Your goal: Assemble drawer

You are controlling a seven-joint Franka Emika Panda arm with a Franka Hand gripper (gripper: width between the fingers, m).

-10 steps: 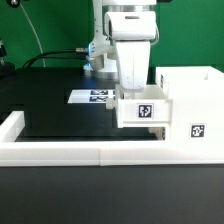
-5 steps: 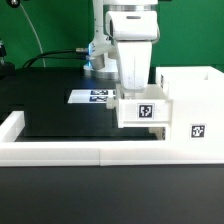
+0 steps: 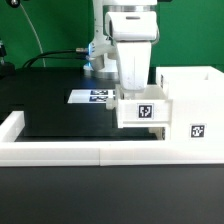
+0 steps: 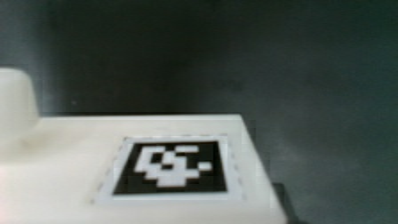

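Black tabletop is lying unchanged under a scene where nothing is differing from the earlier frames.

White plastic drawer tray, showing a square black-and-white tag on its face, is sitting against the tall white boxy casing at the exterior view's right, behind the long white border rail. Robot gripper is staying right above the tray; its fingers are hidden, so I cannot tell its opening or hold. Wrist view is showing the tag blurred on white plastic.

Black table; marker board, drawer casing, white border rail on it
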